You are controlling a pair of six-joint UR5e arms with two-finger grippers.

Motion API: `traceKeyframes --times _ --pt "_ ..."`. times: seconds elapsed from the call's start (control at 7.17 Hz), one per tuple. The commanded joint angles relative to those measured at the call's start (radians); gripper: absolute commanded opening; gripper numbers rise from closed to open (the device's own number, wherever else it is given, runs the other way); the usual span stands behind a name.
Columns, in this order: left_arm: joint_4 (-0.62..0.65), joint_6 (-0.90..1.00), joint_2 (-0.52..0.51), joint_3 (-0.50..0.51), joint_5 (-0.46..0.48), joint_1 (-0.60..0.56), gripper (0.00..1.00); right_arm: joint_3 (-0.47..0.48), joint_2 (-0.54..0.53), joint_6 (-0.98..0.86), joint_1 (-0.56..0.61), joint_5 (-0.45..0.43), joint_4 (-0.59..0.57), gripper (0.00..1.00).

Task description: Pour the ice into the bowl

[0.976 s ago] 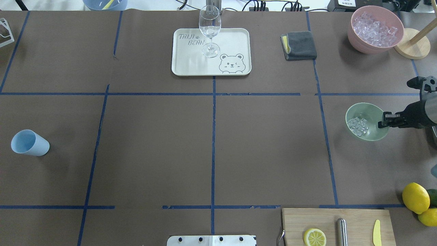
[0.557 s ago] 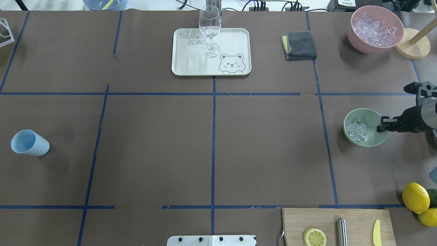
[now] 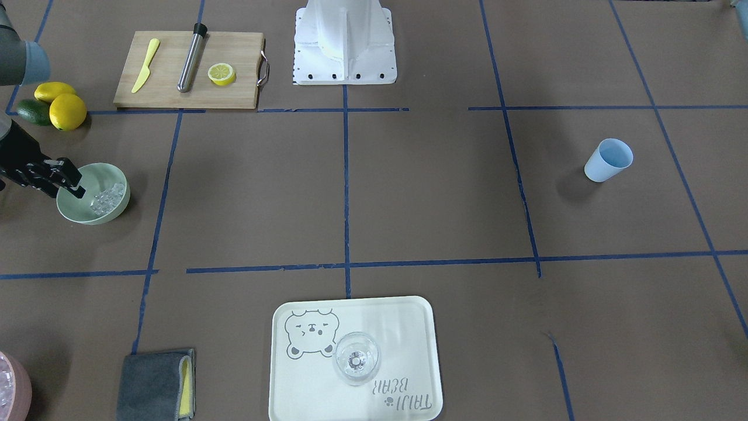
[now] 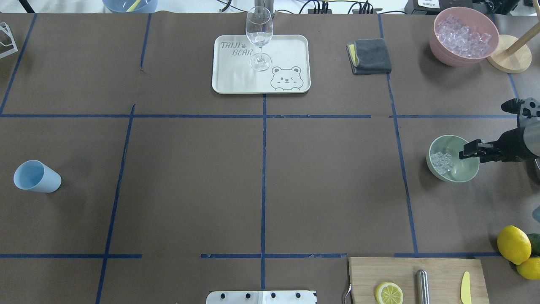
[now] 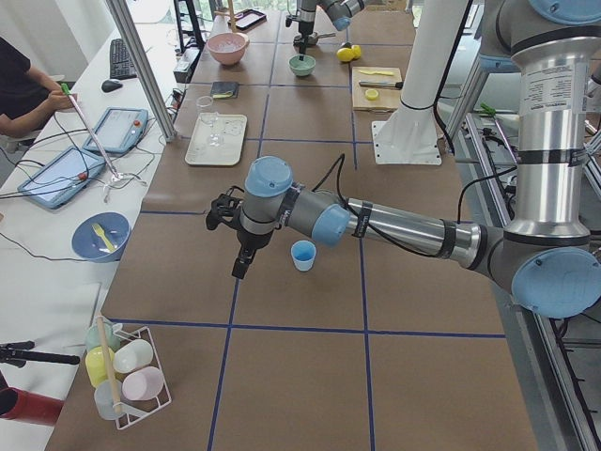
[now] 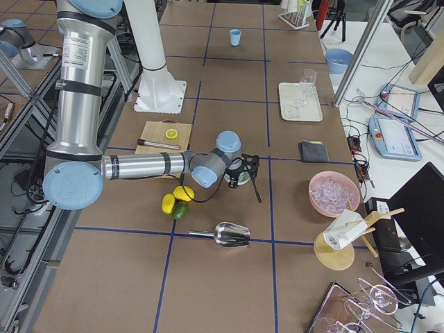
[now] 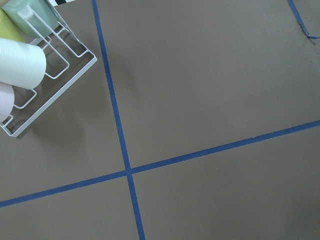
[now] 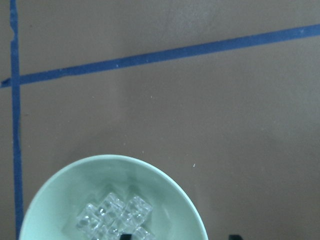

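The pale mint-green bowl (image 4: 460, 168) stands at the table's right side, also seen in the front view as the bowl (image 3: 85, 211). The ice (image 4: 441, 161) is heaped inside it against one wall, clear cubes (image 8: 117, 217). My right gripper (image 4: 466, 152) hangs over the bowl's rim. In the right wrist view its two fingertips (image 8: 126, 236) stand well apart, one over the bowl's inside and one outside the rim, so it looks open. My left gripper (image 5: 237, 258) hovers near the light blue cup (image 5: 302, 255); whether it is open or shut I cannot tell.
A pink bowl (image 4: 438, 46) of whitish pieces and a wooden stand (image 4: 508, 59) sit back right. Behind the bowl lies a grey cloth (image 4: 370, 56). A tray (image 4: 287, 50) holds a glass. Lemons (image 4: 512, 244), a cutting board (image 4: 438, 270) and a metal scoop (image 6: 229, 236) lie nearby.
The bowl and my right gripper shifted a little toward the robot's side of the table. The gripper's tip now reaches farther over the bowl's inside. The left arm's side shows no change.
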Motion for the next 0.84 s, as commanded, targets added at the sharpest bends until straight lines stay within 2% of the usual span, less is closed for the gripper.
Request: traceKeyframes --times 0.0,0.14,0.42,0.56,0.7 --pt "0.0 0.004 0.0 0.003 0.0 0.001 1.0 0.008 -0.002 -0.161 0.173 0.152 -0.068 1.0" --pt "0.001 0.015 0.002 0.007 0.0 -0.001 1.0 0.003 -0.004 -0.354 0.258 0.159 -0.176 1.0" --pt "0.015 0.071 -0.003 0.042 -0.006 -0.004 1.0 0.014 0.022 -0.899 0.481 0.161 -0.577 1.0" --pt "0.059 0.128 -0.024 0.097 -0.011 -0.037 1.0 0.034 0.063 -1.038 0.547 0.154 -0.754 1.0" --pt "0.111 0.157 -0.056 0.131 -0.018 -0.05 1.0 0.046 0.064 -1.177 0.583 0.147 -0.839 1.0"
